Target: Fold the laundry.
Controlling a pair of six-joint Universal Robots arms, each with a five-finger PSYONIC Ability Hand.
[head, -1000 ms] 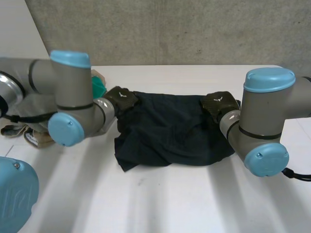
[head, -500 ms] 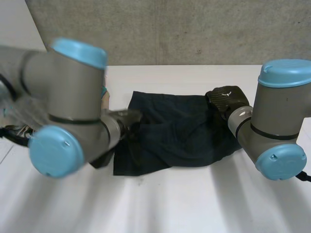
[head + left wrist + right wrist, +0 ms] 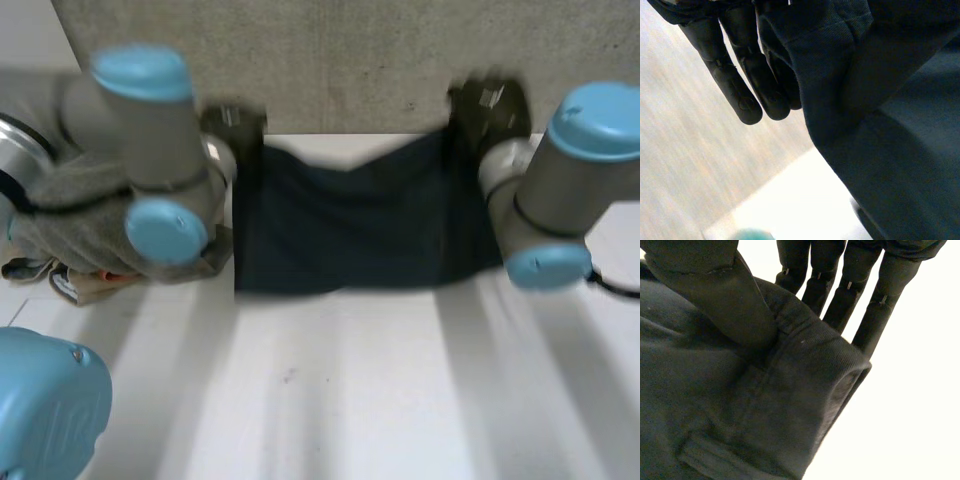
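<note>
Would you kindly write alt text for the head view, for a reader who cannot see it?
The left robot hand and right robot hand each pinch an upper corner of a dark garment, holding it spread between them above the white table.

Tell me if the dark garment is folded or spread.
Spread: the dark garment hangs stretched between the left hand and right hand, each pinching an upper corner.

The cloth (image 3: 360, 225) is plain dark navy, the counter (image 3: 350, 390) is white, the left hand (image 3: 235, 125) and right hand (image 3: 487, 105) are black, the wall (image 3: 350, 60) is speckled grey.
</note>
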